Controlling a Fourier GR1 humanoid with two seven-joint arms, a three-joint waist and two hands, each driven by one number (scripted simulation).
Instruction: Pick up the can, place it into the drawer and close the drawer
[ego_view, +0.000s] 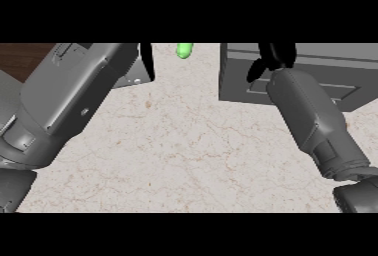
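1. The table (184, 150) fills my view, pale marble, bare between my forearms.
2. The drawer (310, 75) sits top right; my right hand (272, 59) hangs over it, fingers curled, but I cannot tell whether it holds the can, which I cannot see.
3. My left hand (148, 62) is mostly hidden; I cannot tell its state.
4. A green thing (184, 50) lies beyond, out of the way.

Left forearm (70, 95) runs from 7 o'clock toward 12; left hand (147, 60) mostly hidden, finger state unreadable. Right forearm (314, 120) runs from 5 o'clock toward 1; right hand (275, 57) at top edge, fingers curled.
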